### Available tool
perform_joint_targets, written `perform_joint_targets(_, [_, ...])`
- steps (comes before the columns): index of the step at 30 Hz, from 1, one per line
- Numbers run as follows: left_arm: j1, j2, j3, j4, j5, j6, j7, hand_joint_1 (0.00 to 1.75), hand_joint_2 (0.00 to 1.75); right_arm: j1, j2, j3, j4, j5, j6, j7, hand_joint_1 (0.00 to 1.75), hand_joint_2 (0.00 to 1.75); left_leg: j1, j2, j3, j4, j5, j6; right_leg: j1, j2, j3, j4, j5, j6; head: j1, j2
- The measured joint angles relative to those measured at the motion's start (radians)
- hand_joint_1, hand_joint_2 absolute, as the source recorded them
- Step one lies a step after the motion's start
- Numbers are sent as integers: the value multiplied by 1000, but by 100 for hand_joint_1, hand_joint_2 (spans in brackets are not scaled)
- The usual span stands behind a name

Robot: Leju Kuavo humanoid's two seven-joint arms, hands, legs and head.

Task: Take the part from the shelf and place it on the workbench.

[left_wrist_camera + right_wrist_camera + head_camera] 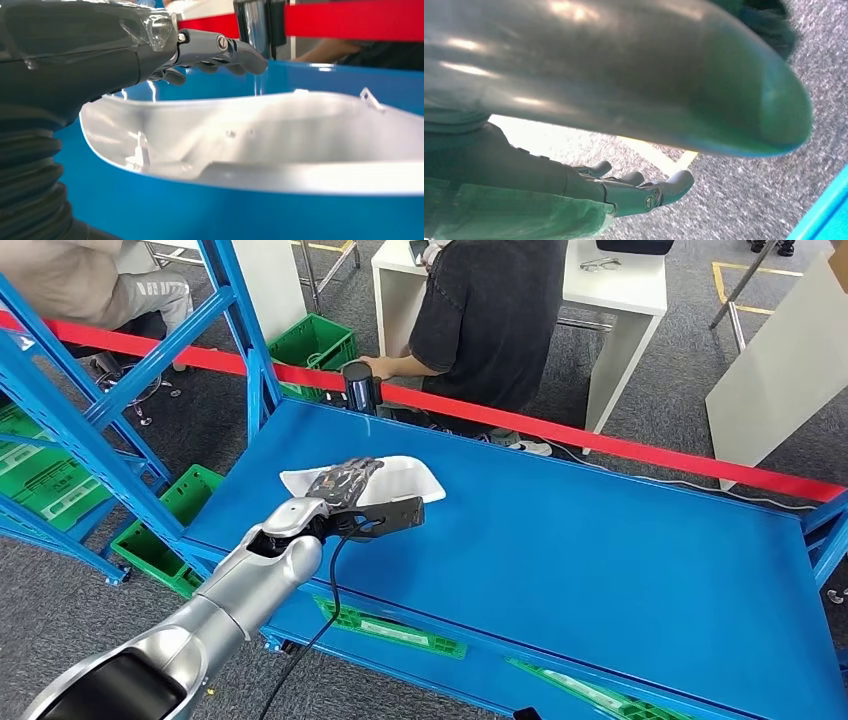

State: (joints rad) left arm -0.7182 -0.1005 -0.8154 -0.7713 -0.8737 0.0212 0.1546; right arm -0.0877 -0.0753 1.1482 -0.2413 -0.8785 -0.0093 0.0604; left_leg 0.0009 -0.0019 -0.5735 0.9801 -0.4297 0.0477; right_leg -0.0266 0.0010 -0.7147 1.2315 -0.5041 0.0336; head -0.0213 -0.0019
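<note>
White plastic part [400, 480], a shallow curved shell, lies flat on the blue workbench [600, 570] near its back left corner. My left hand [345, 485] reaches out over the part's left end, fingers [235, 50] stretched above its rim; I cannot tell whether they touch it or grip it. My right hand [634, 192] hangs over grey speckled floor [744, 195], fingers loosely curled and holding nothing. Beyond the bench runs a red barrier tape [620, 440], and a person in a dark shirt [490, 310] sits behind it at a white table [630, 290]. Green crates [180, 510] sit beside the blue shelf frame [90, 410].
</note>
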Motion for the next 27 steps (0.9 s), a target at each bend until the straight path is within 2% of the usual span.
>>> perform_joint_targets(1, [-4, -3, 1, 8, 3, -1, -1, 0, 175, -1, -1, 0, 0, 1, 1, 0, 0, 0, 0, -1, -1, 4, -2, -3, -1, -1, 39, -75, 27, 8, 0, 0])
perform_joint_targets(2, [-10, -7, 3, 16, 7, -1, -3, 0, 175, -3, -2, 0, 0, 2, 2, 0, 0, 0, -3, -2, -4, 10, -5, -7, -1, -2, 74, -143, 47, 10, 0, 0])
perform_joint_targets(3, [-17, -10, 5, 26, 11, -1, -4, 0, 175, -6, -3, 0, 0, 3, 4, 0, 0, 0, -5, -3, -7, 15, -8, -12, -1, -2, 99, -191, 61, 7, 0, 0])
perform_joint_targets(4, [-24, -13, 7, 35, 15, -2, -6, 0, 175, -7, -3, 0, 0, 4, 5, 0, 0, 0, -7, -3, -11, 20, -10, -16, 1, -2, 110, -213, 67, 1, -1, 0])
perform_joint_targets(7, [-38, -18, 16, 60, 28, -3, -12, 0, 175, -8, -2, 0, 0, 9, 7, 1, 0, 0, -3, -1, -17, 27, -15, -26, 1, 1, 109, -218, 70, -17, -2, 0])
perform_joint_targets(8, [-42, -20, 19, 67, 32, -3, -13, 0, 175, -8, -2, 0, 0, 11, 7, 1, 0, 0, -1, -1, -26, 43, -27, -31, -1, 1, 110, -219, 71, -23, -3, 0])
perform_joint_targets(10, [-49, -21, 23, 79, 37, -3, -15, 0, 175, -10, -3, 0, 0, 14, 9, 1, 0, 0, 4, 0, -69, 134, -79, -44, -4, 1, 110, -220, 72, -32, -4, 0])
perform_joint_targets(12, [-53, -21, 26, 93, 39, -4, -15, 0, 175, -12, -3, 0, 0, 16, 11, 1, 0, 0, 7, 0, -135, 273, -137, -51, -3, 1, 109, -219, 72, -35, -5, 0])
perform_joint_targets(13, [-53, -21, 27, 99, 39, -4, -15, 0, 175, -12, -3, 0, 0, 17, 12, 2, 0, 0, 8, 0, -156, 315, -146, -52, -3, 1, 109, -219, 72, -35, -5, 0])
perform_joint_targets(14, [-54, -22, 27, 105, 39, -4, -15, 0, 175, -12, -2, 0, 0, 18, 13, 2, 0, 0, 9, 0, -160, 318, -135, -51, -2, 2, 110, -219, 72, -35, -5, 0])
perform_joint_targets(15, [-55, -22, 27, 108, 40, -4, -15, 0, 175, -12, -2, 0, 0, 19, 14, 2, 0, 0, 9, 0, -142, 278, -107, -48, -2, 2, 111, -219, 72, -35, -5, 0])
perform_joint_targets(17, [-61, -23, 28, 112, 41, -4, -16, 0, 175, -14, -1, 0, 0, 19, 14, 2, 0, 0, 7, 0, -69, 131, -41, -35, 1, 4, 113, -219, 72, -34, -5, 0])
perform_joint_targets(18, [-66, -24, 28, 113, 42, -4, -16, 0, 175, -15, 0, 0, 0, 19, 14, 2, 0, 0, 5, 0, -41, 73, -22, -30, 4, 4, 112, -219, 72, -33, -5, 0])
perform_joint_targets(19, [-69, -25, 28, 115, 42, -4, -16, 0, 175, -16, 1, 0, 0, 19, 14, 2, 0, 0, 2, 0, -24, 39, -15, -25, 5, 4, 111, -219, 73, -30, -5, 0])
perform_joint_targets(21, [-73, -26, 29, 118, 42, -4, -16, 0, 175, -17, 2, 0, 0, 19, 14, 2, 0, 0, -4, 0, -21, 25, -16, -20, 6, 3, 109, -222, 76, -21, -5, 0])
perform_joint_targets(23, [-75, -29, 30, 120, 42, -4, -17, 0, 175, -17, 3, 0, 0, 19, 15, 2, 0, 0, -1, 1, -12, 10, -6, -9, 4, 2, 100, -211, 68, -14, -4, 0])
perform_joint_targets(24, [-77, -31, 31, 120, 42, -4, -17, 0, 175, -17, 3, 0, 0, 19, 15, 2, 0, 0, 1, 2, -8, 3, 1, -3, 4, 2, 86, -183, 53, -15, -3, 0])
perform_joint_targets(25, [-79, -34, 31, 121, 42, -4, -18, 0, 175, -17, 3, 0, 0, 19, 15, 2, 0, 0, 3, 2, -5, -2, 5, 1, 3, 1, 62, -132, 29, -18, -2, 0])
perform_joint_targets(27, [-78, -37, 31, 124, 42, -4, -18, 0, 175, -17, 3, 0, 0, 19, 15, 2, 0, 0, 0, 2, -7, -3, 7, 3, 3, 1, -1, 5, -24, -23, 0, 0])
